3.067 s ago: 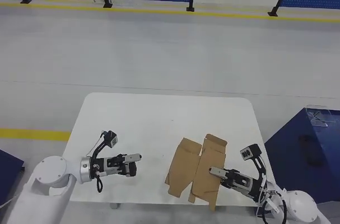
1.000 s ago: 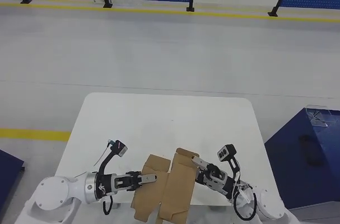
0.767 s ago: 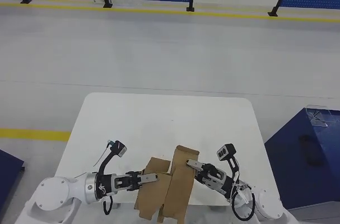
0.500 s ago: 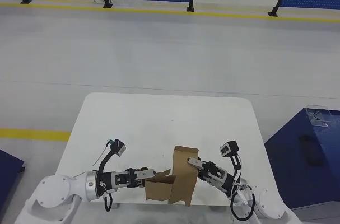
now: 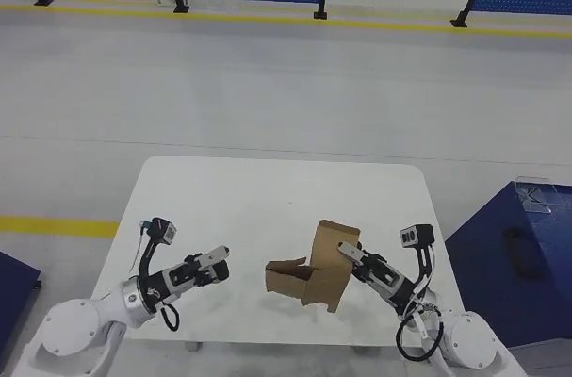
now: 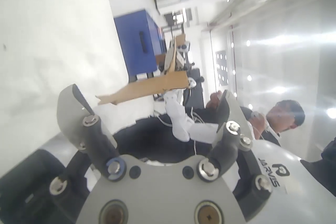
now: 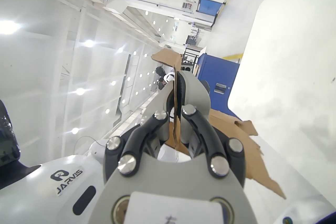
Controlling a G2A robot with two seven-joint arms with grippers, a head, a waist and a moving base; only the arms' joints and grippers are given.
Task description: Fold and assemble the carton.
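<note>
Edgewise, carton point(image 5: 314, 269) in right pincer point(image 5: 345, 250).

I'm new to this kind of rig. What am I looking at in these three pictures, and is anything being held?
This is a two-armed robot at a white table. One picture looks down from above the arms; the other two come from a camera on each wrist, showing that arm's gripper up close. A brown carton, partly opened into shape, is at the robot's side of the table. The right gripper is shut on one upright panel of it. The left gripper is open and empty, apart from the carton.
</note>
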